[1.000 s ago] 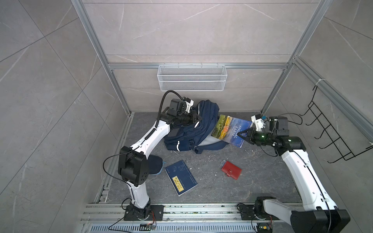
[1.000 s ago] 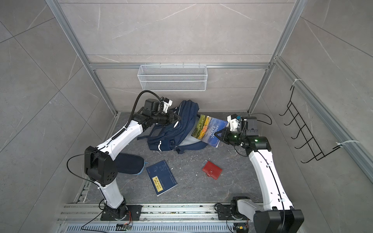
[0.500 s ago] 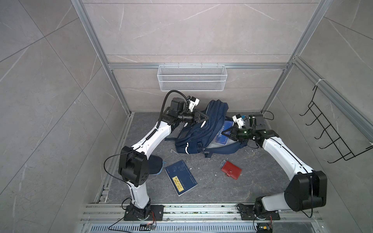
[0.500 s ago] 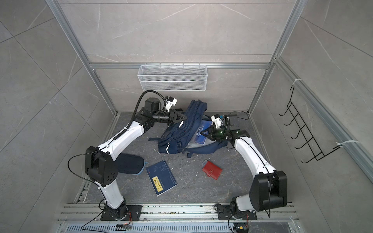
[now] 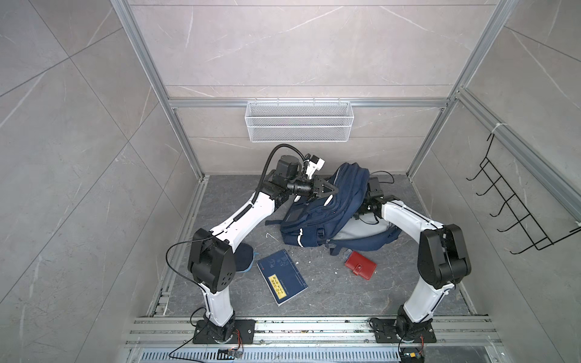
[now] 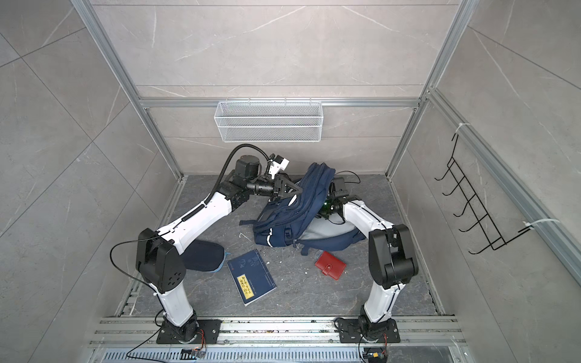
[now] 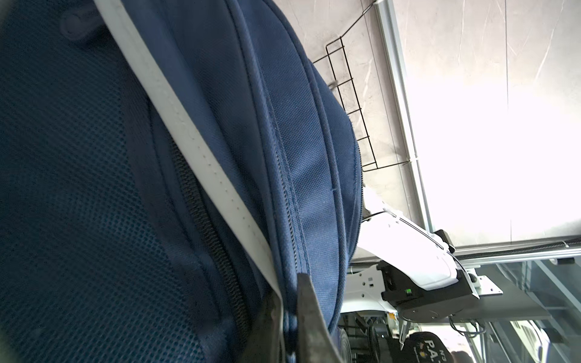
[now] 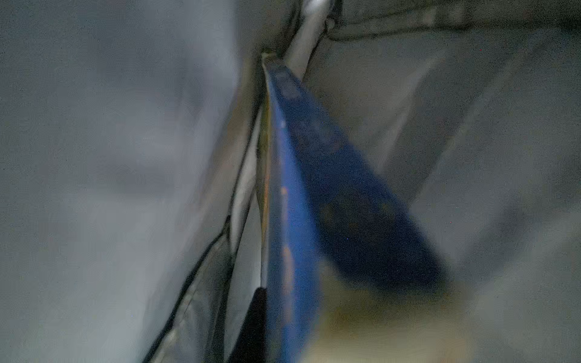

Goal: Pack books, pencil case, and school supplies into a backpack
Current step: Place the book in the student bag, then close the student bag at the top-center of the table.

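Your right gripper has pushed the book inside the backpack, mid-frame, clamped on it; your left gripper pinches the backpack's rim.

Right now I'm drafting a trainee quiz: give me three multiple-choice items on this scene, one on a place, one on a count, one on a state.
1. Where is the red snap case? A) wire basket B) floor, beside the backpack C) wall hooks
2. How many books lie openly on the floor? A) one B) two C) three
3. The left arm's fingers are: A) open above the floor B) shut on the backpack's edge C) shut on the red case
Key: 1 B: it rests on the floor. 2 A: only the navy book shows there. 3 B: they pinch its fabric.
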Robot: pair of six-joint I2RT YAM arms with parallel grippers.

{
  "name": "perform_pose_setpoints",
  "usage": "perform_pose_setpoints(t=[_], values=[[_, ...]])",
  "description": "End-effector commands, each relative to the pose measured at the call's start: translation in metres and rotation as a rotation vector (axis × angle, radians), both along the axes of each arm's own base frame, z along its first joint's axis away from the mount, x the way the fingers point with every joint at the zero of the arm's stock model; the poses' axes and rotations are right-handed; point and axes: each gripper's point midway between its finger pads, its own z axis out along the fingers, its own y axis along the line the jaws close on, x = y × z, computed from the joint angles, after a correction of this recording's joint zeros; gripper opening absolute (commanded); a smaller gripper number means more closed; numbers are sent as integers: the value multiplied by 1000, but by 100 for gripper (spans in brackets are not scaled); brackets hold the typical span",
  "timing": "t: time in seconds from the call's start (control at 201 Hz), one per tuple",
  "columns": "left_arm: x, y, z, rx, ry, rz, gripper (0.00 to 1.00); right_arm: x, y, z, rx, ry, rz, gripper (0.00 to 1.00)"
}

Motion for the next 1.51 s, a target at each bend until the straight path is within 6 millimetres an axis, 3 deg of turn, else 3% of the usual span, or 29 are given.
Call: perform_pose_setpoints(t=[0.0, 0.095, 0.204, 0.299, 0.314, 0.702, 0.827, 0.976, 1.125, 1.22, 1.384, 1.444, 1.509], values=[[-24, 2, 94, -210, -306, -92, 0, 21, 9, -6, -40, -53, -14, 0], [-18, 2, 86, -180, -306, -61, 0, 20, 5, -10, -67, -54, -26, 13], [-7, 2, 71, -123, -296, -16, 0, 15, -8, 0, -121, -82, -52, 38], [4, 5, 58, -91, -286, 31, 0, 6, -17, 13, -137, -109, -67, 95], [7, 7, 56, -87, -284, 41, 0, 4, -19, 15, -142, -115, -68, 99], [57, 33, -3, 19, -201, 206, 0, -67, -57, 70, -228, -214, -86, 100], [67, 28, -28, 52, -168, 210, 0, -96, -85, 75, -293, -185, -144, 100], [79, 15, -67, 111, -118, 229, 0, -126, -137, 76, -382, -95, -304, 100], [81, -6, -98, 174, -93, 234, 0, -141, -170, 93, -473, -95, -399, 100], [81, -18, -117, 213, -75, 240, 0, -137, -171, 107, -473, -143, -405, 100], [79, -27, -150, 322, -36, 268, 0, -126, -154, 121, -416, -201, -330, 99], [77, -23, -153, 360, -31, 285, 0, -123, -151, 124, -408, -213, -309, 99], [73, -16, -148, 388, -41, 307, 11, -121, -145, 126, -395, -227, -274, 99]])
